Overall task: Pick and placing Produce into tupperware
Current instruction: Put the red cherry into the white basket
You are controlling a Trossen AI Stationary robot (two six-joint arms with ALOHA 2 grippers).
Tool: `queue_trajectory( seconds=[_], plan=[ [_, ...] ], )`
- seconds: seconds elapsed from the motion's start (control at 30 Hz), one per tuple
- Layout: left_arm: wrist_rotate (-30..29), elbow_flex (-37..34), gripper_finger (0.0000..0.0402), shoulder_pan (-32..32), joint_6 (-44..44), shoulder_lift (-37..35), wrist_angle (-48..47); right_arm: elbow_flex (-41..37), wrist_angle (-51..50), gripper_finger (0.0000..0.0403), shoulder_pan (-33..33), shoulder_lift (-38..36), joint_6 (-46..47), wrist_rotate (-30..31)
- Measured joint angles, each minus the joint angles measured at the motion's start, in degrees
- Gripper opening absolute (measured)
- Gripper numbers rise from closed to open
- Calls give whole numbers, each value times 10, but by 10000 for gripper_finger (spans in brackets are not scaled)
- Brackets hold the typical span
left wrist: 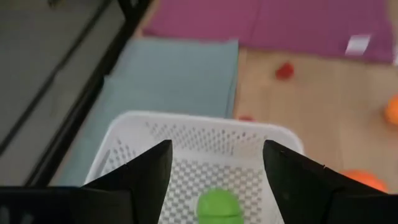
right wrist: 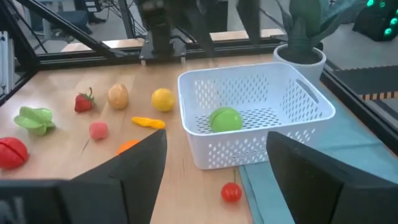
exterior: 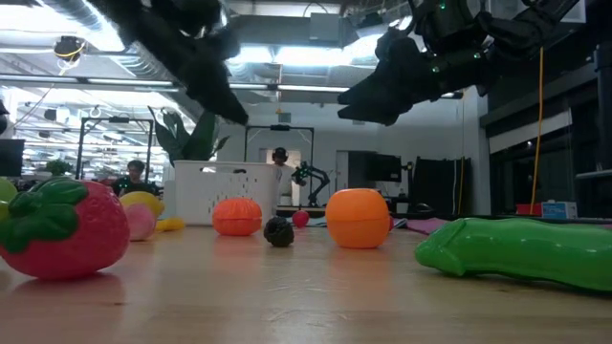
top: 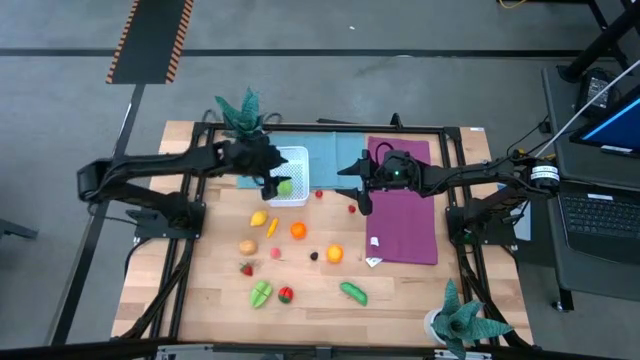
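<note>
Left end effector (top: 272,180): fingers apart, nothing held, poised over the white basket (top: 300,158).
Green ball (left wrist: 219,205): seen inside basket, directly below.
Remaining produce: yellow lemon (top: 259,218) nearest left arm.
Right end effector (top: 358,190): spread, empty, beside basket.

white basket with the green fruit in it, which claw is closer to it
Left. The left claw hangs open right over the white basket, above the green fruit. The right claw is open too, off to the side over the table near the purple mat.
</note>
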Motion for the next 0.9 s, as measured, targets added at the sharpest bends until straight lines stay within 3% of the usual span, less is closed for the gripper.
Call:
queue_trajectory(
  seconds=[0.2, 0.53, 0.9],
  plan=[
    [1, -119, 244, -31, -29, -122, 109, 0, -21, 278, 1, 12, 12, 0],
    [1, -283, 244, -78, -63, -289, 254, 7, -12, 278, 9, 126, -6, 0],
    [0, -346, 244, -84, -105, -334, 285, 97, -16, 278, 10, 228, -88, 23]
  ],
)
